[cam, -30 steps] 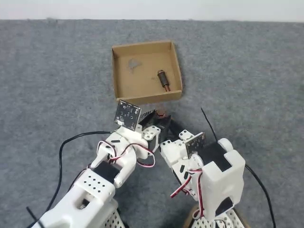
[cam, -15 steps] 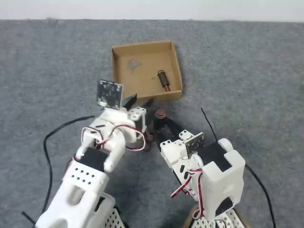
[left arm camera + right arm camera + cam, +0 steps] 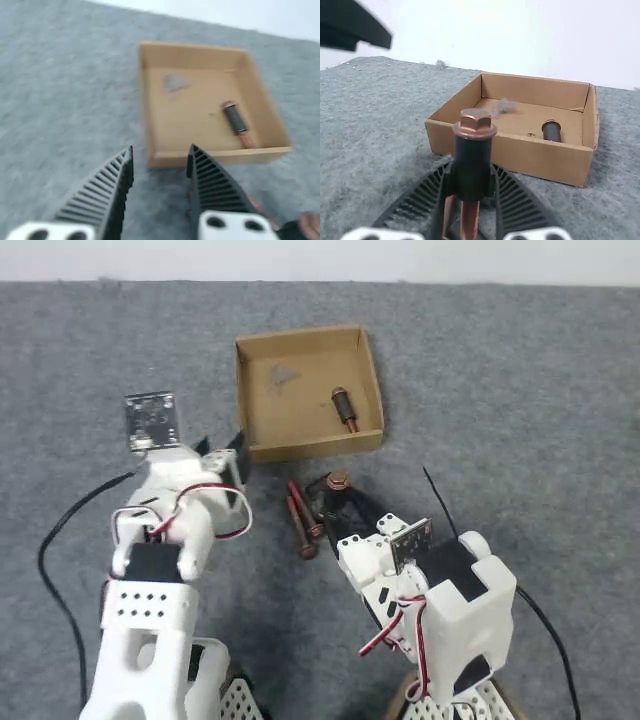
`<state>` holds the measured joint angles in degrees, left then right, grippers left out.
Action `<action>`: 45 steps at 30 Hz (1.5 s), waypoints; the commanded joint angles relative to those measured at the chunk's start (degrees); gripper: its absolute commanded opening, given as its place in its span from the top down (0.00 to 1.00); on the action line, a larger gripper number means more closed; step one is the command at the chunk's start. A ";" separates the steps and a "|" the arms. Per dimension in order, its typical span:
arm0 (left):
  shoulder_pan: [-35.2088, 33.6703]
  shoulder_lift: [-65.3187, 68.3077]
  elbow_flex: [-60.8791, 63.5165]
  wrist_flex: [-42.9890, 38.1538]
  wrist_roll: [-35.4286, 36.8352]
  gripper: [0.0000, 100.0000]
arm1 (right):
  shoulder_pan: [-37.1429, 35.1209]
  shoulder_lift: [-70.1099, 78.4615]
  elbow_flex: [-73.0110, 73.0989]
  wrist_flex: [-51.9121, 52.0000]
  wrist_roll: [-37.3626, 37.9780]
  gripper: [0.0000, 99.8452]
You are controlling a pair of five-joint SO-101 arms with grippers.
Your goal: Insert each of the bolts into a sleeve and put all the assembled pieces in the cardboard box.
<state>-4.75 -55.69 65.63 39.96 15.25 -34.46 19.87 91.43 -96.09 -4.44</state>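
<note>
The cardboard box [image 3: 262, 410] sits on the grey carpet with one assembled bolt-and-sleeve piece [image 3: 345, 408] lying inside; the left wrist view shows that piece [image 3: 235, 120] too. My right gripper [image 3: 336, 502] is shut on a black sleeve with a copper bolt [image 3: 472, 150] through it, held upright just in front of the box [image 3: 520, 150]. Two loose bolts [image 3: 300, 520] lie on the carpet beside it. My left gripper [image 3: 161, 150] stands open and empty off the box's near left corner [image 3: 222, 452].
Grey carpet runs all around the box, with free room to its left and right. Black cables [image 3: 70, 530] trail from both arm bases. The left arm's finger [image 3: 350, 25] hangs at the corner of the right wrist view.
The left arm has swung left, away from the right gripper and the piece it holds. The two loose bolts on the carpet have come into sight. The right arm has stayed still.
</note>
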 commanded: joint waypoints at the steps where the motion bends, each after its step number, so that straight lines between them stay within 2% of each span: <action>1: -4.31 -1.23 -3.03 3.52 -0.09 0.83 | 0.75 -2.42 0.53 -0.04 1.14 0.99; 5: -7.82 -1.23 -1.80 8.35 -0.09 0.83 | 0.75 -2.42 0.53 -0.04 1.14 0.99; 7: -8.44 -1.23 0.40 8.26 -0.26 0.83 | 0.75 -2.42 0.53 -0.04 1.14 0.99; 16: -8.44 -1.23 15.25 -6.24 -0.35 0.83 | 0.75 -2.42 0.53 -0.04 1.14 0.99; 27: -8.53 -1.23 20.44 -11.34 -0.53 0.83 | 0.84 -2.42 0.62 -0.04 1.14 0.99; 33: -8.53 -1.23 20.35 -11.52 -0.53 0.83 | 0.84 -2.42 0.62 -0.04 1.14 0.99; 37: -8.53 -1.41 20.26 -11.52 -3.52 0.83 | 0.84 -2.42 0.62 -0.04 1.14 0.99; 45: -8.26 -16.79 26.59 -11.34 -3.69 0.83 | 0.84 -2.42 0.53 -0.04 1.14 0.99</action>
<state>-12.92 -64.84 91.03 29.85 12.09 -34.46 19.87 91.43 -96.09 -4.44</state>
